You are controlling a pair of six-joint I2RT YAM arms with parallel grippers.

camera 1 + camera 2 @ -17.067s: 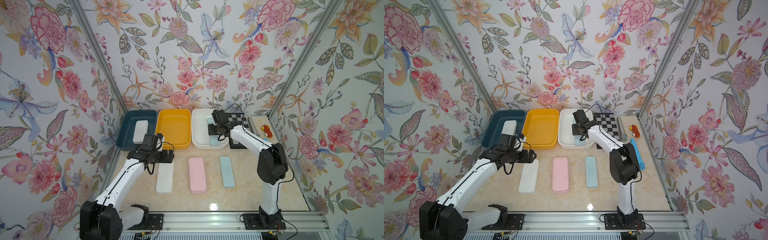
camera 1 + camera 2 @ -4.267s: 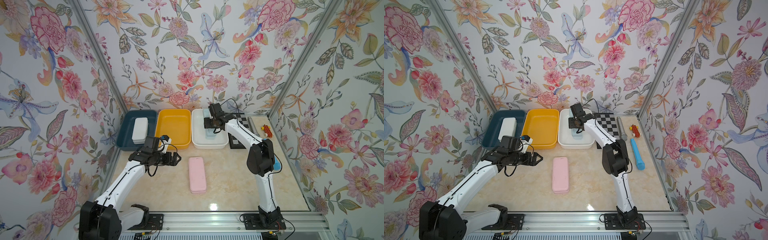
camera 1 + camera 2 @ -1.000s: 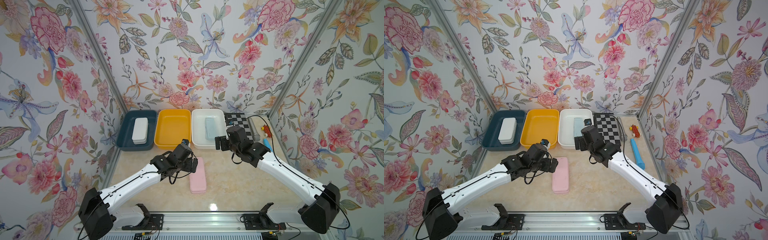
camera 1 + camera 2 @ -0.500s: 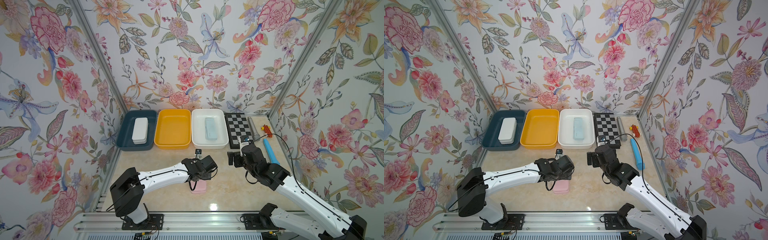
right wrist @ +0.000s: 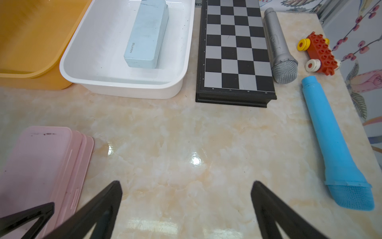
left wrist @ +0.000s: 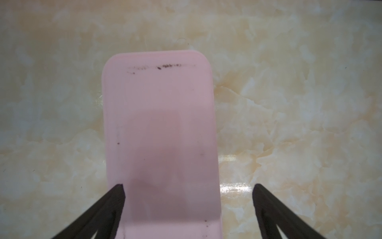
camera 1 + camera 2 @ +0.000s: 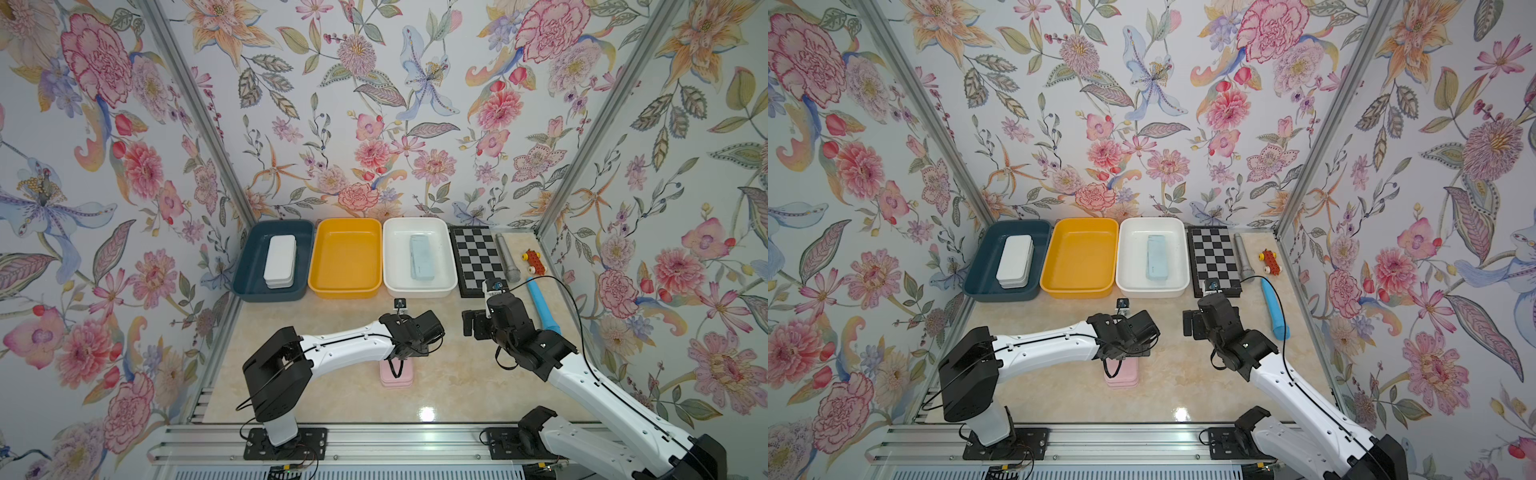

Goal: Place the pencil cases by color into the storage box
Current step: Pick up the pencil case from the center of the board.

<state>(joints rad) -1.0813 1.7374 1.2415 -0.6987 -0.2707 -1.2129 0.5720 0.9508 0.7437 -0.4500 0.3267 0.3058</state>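
Pink pencil cases (image 6: 159, 134), dark specks on the top lid. White pencil cases (image 7: 280, 261) in dark teal-blue box (image 7: 249, 282). Orange-yellow box (image 7: 345, 257). Light blue pencil case (image 7: 422, 257) in white box (image 7: 395, 266). Chessboard (image 7: 478, 262): black-and-silver checks, black frame. Grey microphone (image 7: 507, 257). Bright blue microphone (image 7: 542, 307). Toy brick car (image 5: 319, 54): red, with yellow and white wheels. Table (image 7: 457, 374): beige marble pattern. Walls (image 7: 374, 104): floral print in pink, orange, blue and green.

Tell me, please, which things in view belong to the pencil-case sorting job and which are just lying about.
Job in hand:
- stacked pink pencil cases
- white pencil cases in the dark blue bin
- light blue pencil case in the white bin
- yellow bin

Lying about:
- chessboard
- grey microphone
- blue microphone
- red brick toy car
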